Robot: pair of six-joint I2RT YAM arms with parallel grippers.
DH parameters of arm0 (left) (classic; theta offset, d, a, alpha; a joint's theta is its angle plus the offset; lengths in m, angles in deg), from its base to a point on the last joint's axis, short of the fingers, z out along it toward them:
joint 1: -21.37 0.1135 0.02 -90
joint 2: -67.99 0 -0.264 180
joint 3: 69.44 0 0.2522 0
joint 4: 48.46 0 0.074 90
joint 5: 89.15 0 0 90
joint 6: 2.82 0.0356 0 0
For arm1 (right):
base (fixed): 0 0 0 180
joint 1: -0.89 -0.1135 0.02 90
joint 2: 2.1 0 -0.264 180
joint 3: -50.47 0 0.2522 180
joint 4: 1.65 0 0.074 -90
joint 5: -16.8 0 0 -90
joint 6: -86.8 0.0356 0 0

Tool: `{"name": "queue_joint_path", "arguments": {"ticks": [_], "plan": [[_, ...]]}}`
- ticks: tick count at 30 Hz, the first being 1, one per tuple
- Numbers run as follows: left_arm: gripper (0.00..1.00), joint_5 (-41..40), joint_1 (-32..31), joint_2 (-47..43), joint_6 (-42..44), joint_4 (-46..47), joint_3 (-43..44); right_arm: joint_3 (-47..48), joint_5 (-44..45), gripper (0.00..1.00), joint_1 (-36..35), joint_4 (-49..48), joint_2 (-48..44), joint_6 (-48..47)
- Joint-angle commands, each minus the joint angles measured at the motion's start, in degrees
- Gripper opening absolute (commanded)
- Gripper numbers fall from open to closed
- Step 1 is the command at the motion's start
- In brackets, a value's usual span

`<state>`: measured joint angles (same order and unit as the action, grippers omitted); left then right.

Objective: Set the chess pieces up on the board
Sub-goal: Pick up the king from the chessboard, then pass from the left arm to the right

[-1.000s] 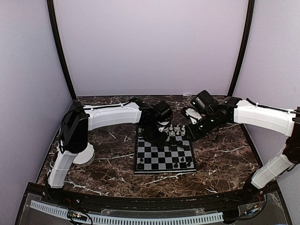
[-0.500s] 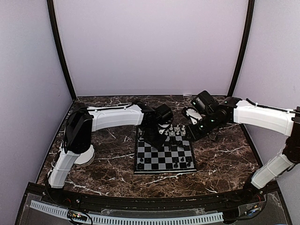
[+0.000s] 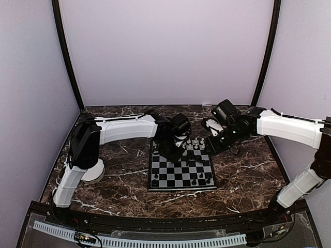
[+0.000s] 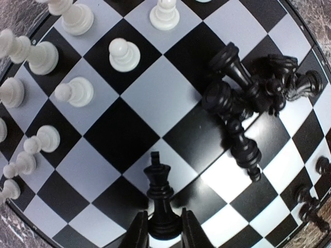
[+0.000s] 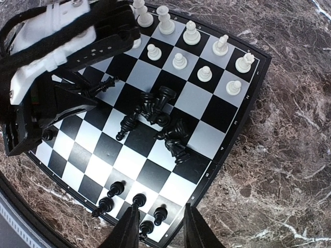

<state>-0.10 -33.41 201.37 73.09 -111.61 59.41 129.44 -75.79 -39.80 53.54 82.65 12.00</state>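
The board point(image 3: 181, 173) lies mid-table. In the left wrist view a black king point(image 4: 161, 196) lies on its side on it, and my left gripper point(image 4: 164, 232) is shut on its base, one finger touching each side. A heap of fallen black pieces point(image 4: 248, 98) lies to the right of it, and white pawns point(image 4: 124, 54) stand at the upper left. My right gripper point(image 5: 160, 227) hangs open high over the board's corner with nothing between its fingers. Black pawns point(image 5: 116, 188) stand below it. From above, the left gripper point(image 3: 173, 152) is at the board's far left and the right gripper point(image 3: 209, 144) at its far right.
A white bowl point(image 3: 93, 170) sits on the marble left of the board, half hidden by the left arm's base. The left arm point(image 5: 62, 62) reaches over the board's far left part. White pieces point(image 5: 191, 33) line the far rows. Purple walls enclose the table.
The left gripper's jaws have narrowed onto the black king's base, and the left arm has shifted slightly right. The right arm has barely moved.
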Motion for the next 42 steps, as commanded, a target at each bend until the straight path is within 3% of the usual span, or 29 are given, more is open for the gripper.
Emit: {"name": "queue_joint_path", "arguments": {"ticks": [1,8,13,25,32,37,42], "plan": [[0.16,0.0,0.1,-10.7,3.0,3.5,-5.8,0.5,-2.5,0.31,0.7,-2.9,1.0,1.6],[0.17,6.9,0.0,-26.9,7.2,19.3,-23.7,-0.4,-15.4,0.34,5.9,-8.2,2.6,8.5],[0.17,11.3,-0.1,-34.7,8.6,28.2,-31.9,-2.8,-32.1,0.37,10.3,-17.1,3.0,14.3],[0.17,13.8,-0.7,-35.4,10.2,29.5,-32.2,-2.2,-47.4,0.47,10.2,-30.2,4.0,21.1],[0.17,15.3,-1.1,-33.9,10.2,30.1,-30.9,-1.0,-51.3,0.49,8.4,-32.0,5.6,21.8],[0.17,15.5,-1.3,-32.9,10.3,30.2,-29.6,-0.6,-53.4,0.48,7.5,-32.5,6.0,22.1],[0.17,15.4,-1.4,-32.4,10.3,30.3,-28.8,-1.0,-54.5,0.42,7.2,-32.9,6.1,22.3]]}}
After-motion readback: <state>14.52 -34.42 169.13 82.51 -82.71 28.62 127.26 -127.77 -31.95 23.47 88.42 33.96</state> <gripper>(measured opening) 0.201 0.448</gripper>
